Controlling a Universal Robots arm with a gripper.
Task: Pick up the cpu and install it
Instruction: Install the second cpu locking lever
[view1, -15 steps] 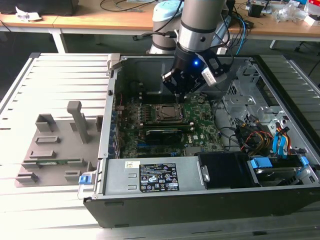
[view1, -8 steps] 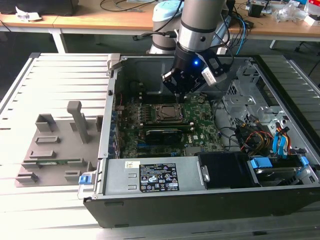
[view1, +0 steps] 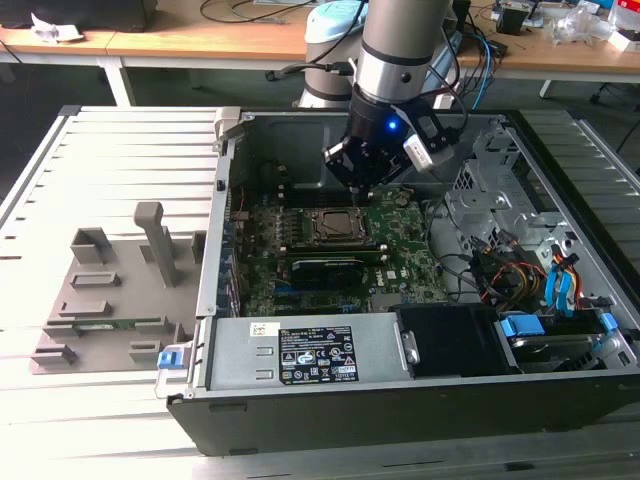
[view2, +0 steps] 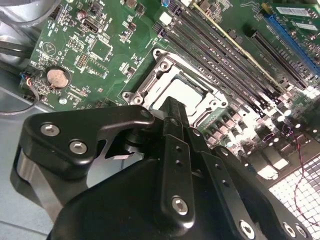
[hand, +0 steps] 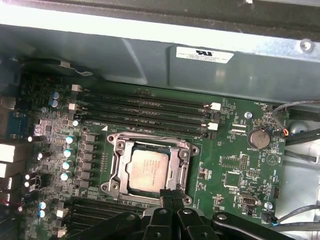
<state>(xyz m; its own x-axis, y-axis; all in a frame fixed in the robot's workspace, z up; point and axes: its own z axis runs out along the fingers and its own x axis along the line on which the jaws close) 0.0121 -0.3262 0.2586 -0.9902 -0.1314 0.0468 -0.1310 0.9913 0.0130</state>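
Note:
The cpu (hand: 147, 169) lies flat inside the black metal-framed socket (hand: 116, 165) on the green motherboard, its silvery top facing up; it also appears in the second wrist view (view2: 184, 94) and the exterior view (view1: 335, 226). My gripper (hand: 172, 194) hovers just above the socket's edge, apart from the chip, in the open computer case. Its two black fingers (view2: 172, 107) are pressed together with nothing between them. From the exterior view the gripper (view1: 367, 187) hangs slightly behind the socket.
Memory slots (hand: 145, 107) run along both sides of the socket, with a coin battery (hand: 258, 138) nearby. The case's metal wall (hand: 150, 55) stands close behind. A power supply (view1: 310, 355) sits in front, cabled drive bays (view1: 540, 270) at the exterior view's right, grey fixture blocks (view1: 110, 300) at its left.

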